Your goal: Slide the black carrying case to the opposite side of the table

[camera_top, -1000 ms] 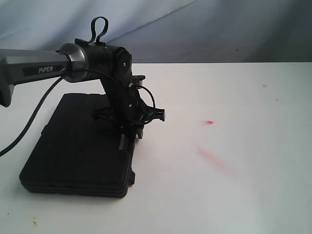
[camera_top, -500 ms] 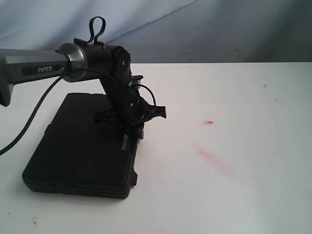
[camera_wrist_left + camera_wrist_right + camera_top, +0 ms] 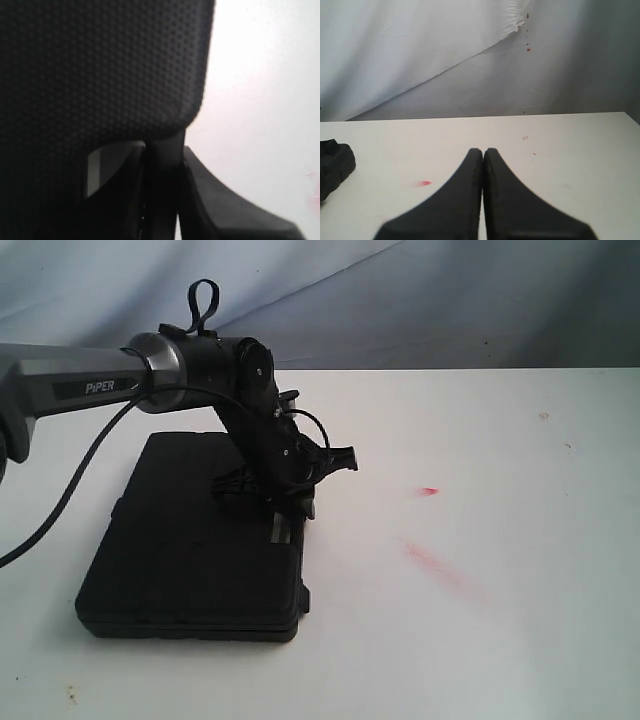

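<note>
The black carrying case [image 3: 190, 540] lies flat on the left part of the white table [image 3: 480, 440]. My left gripper [image 3: 287, 523] comes down at the case's right edge, its jaws on either side of that edge. In the left wrist view the dimpled lid [image 3: 100, 65] fills most of the picture, and the left gripper [image 3: 165, 200] is shut on the case's rim. The right gripper [image 3: 483, 152] hovers over bare table [image 3: 570, 150], shut on nothing. Part of the left gripper shows at the right wrist view's edge. In the exterior view the right gripper is out of sight.
A long red smear [image 3: 435, 562] and a small red spot [image 3: 428, 490] mark the tabletop right of the case. Grey cloth [image 3: 450, 300] hangs behind the table's far edge. The left arm's cable [image 3: 70, 490] loops down over the table's left side.
The left gripper has moved to the right, and the case has slid right with it across the table. The case's front right corner now sits nearer the middle.
</note>
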Controlling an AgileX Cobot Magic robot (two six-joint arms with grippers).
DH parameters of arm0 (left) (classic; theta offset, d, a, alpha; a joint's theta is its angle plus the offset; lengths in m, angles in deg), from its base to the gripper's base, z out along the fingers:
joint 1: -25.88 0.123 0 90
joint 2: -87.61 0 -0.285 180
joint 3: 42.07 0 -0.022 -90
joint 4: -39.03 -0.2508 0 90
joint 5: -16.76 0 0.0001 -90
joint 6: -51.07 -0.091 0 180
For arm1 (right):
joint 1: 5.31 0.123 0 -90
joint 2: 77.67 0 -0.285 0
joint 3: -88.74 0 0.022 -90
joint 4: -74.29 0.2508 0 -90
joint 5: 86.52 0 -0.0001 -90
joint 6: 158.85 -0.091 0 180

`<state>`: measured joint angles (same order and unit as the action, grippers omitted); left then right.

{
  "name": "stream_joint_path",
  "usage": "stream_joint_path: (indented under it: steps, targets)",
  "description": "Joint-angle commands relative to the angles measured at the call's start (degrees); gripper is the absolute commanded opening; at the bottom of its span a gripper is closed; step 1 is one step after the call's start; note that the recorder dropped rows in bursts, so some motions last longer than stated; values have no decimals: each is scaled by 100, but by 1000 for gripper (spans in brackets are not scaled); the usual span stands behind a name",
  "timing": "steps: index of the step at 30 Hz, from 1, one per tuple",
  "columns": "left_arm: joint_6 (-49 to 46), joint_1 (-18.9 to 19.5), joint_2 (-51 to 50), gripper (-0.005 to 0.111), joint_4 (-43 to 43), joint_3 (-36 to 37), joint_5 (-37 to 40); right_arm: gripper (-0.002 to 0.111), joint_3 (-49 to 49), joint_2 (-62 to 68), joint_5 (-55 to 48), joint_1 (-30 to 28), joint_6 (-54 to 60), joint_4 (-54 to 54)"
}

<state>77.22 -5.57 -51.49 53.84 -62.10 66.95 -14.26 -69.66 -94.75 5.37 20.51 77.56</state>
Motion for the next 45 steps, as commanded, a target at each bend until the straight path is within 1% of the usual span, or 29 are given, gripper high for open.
stream_joint_path:
  steps: [1,9,13,21,24,31,35,37,41,45]
  targets:
    - [279,-251,33,0,441,-42,-652,0,22,-22,58,-38,8,-59]
    - [388,-290,-31,0,683,-42,-815,0,22,-22,58,-38,8,-59]
    - [376,-290,-106,0,977,-42,-881,0,22,-22,58,-38,8,-59]
    - [346,-451,-263,0,1315,-42,-1232,0,22,-22,58,-38,8,-59]
    - [335,-517,-377,0,1388,-196,-1207,0,22,-22,58,-38,8,-59]
    - [335,-784,-699,0,1376,-936,-1085,0,22,-22,58,-38,8,-59]
    - [377,-850,-903,0,1386,-1324,-955,0,22,-22,58,-38,8,-59]
    - [403,-850,-1018,0,1546,-1477,-872,0,22,-22,58,-38,8,-59]
    - [856,-850,-1100,0,1519,-1513,-954,0,22,-22,58,-38,8,-59]
    - [884,-850,-1100,0,1514,-1513,-1106,0,22,-22,58,-38,8,-59]
